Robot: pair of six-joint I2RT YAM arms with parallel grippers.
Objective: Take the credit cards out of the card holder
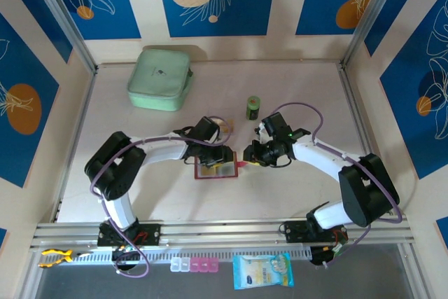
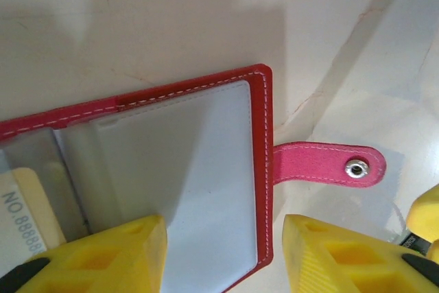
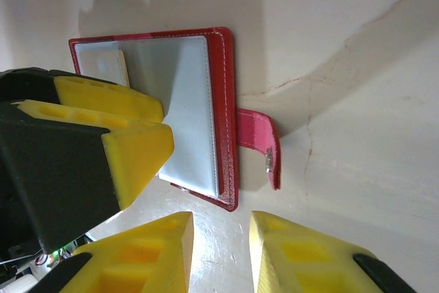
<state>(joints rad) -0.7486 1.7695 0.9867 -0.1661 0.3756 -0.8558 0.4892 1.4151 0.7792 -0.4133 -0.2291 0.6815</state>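
Left wrist view: the card holder (image 2: 206,169) lies open on the table (image 2: 137,18), its tab (image 2: 329,166) pointing right. The left gripper (image 2: 221,238) hangs with fingers apart, straddling the holder's right edge and clamping nothing. A card (image 2: 24,211) sits in a sleeve at lower left. In the right wrist view the right gripper (image 3: 221,228) is parted too, over bare table below the holder. Likely step: pinning the cover. The left should press on the red border, clear of the sleeve mouth, so the right can pinch a card edge.
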